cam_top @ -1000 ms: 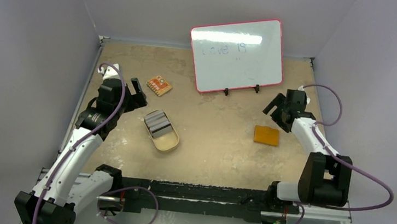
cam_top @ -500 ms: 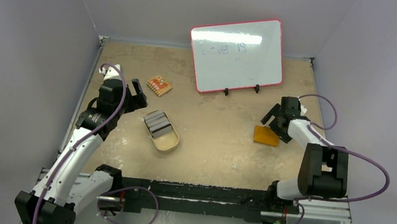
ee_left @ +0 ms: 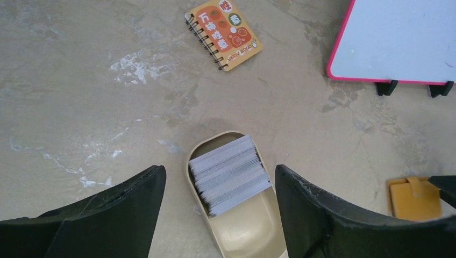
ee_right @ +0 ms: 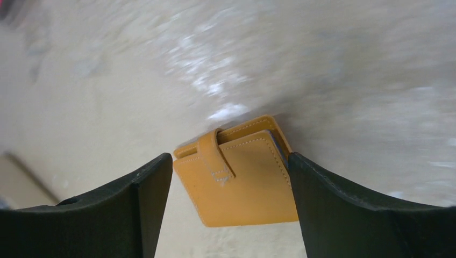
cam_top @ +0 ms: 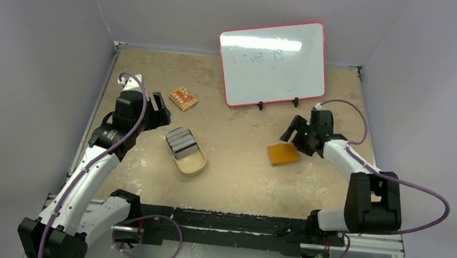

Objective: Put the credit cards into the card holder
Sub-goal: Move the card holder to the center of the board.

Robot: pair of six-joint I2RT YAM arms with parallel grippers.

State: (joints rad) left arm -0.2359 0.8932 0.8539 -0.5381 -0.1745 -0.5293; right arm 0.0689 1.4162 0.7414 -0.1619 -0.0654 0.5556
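Now R pincer point(ee_right: 231, 183) wide astride card holder point(ee_right: 242, 180), L pincer point(ee_left: 218, 188) wide above credit cards point(ee_left: 230, 173).

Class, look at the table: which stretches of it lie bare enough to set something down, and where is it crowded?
Bare: between the tan dish and the card holder, and the near strip by the arm bases. Crowded: the far side, around the notebook and whiteboard.

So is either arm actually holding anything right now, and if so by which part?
Left end effector: nothing, open above the cards. Right end effector: its fingers straddle the closed card holder at its sides, but a closed grip cannot be told.
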